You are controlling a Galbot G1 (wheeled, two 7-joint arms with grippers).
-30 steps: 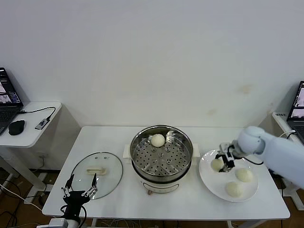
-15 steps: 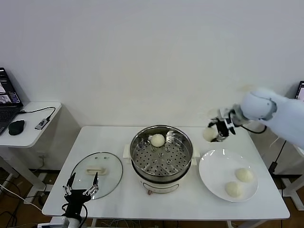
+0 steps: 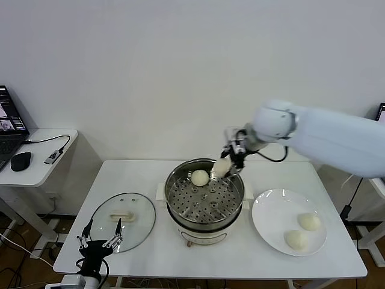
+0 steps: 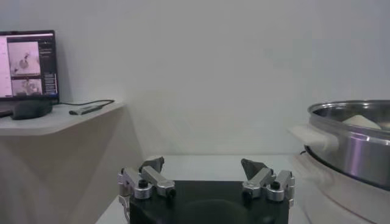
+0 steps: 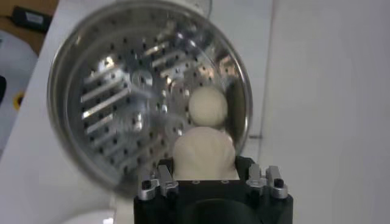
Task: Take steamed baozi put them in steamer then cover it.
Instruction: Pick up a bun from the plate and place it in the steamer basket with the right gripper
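Note:
The steel steamer (image 3: 205, 198) stands mid-table with one steamed baozi (image 3: 200, 177) on its perforated tray at the back. My right gripper (image 3: 224, 165) hangs over the steamer's far right rim, shut on a second baozi (image 3: 221, 168). In the right wrist view that held baozi (image 5: 203, 154) fills the jaws, above the steamer tray (image 5: 122, 103) and close to the resting baozi (image 5: 208, 106). Two more baozi (image 3: 309, 221) (image 3: 296, 239) lie on the white plate (image 3: 271, 223) at the right. My left gripper (image 3: 100, 242) is parked open at the table's front left edge, beside the glass lid (image 3: 123, 214).
A side desk (image 3: 36, 162) at the far left holds a laptop (image 3: 9, 129), a mouse (image 3: 21, 161) and a cable. The left wrist view shows the steamer's side (image 4: 353, 143) and that desk (image 4: 55, 119). The white wall rises behind the table.
My right gripper lifted a baozi off the plate and carried it left, from above the plate to over the steamer's far right rim. The left arm stayed put.

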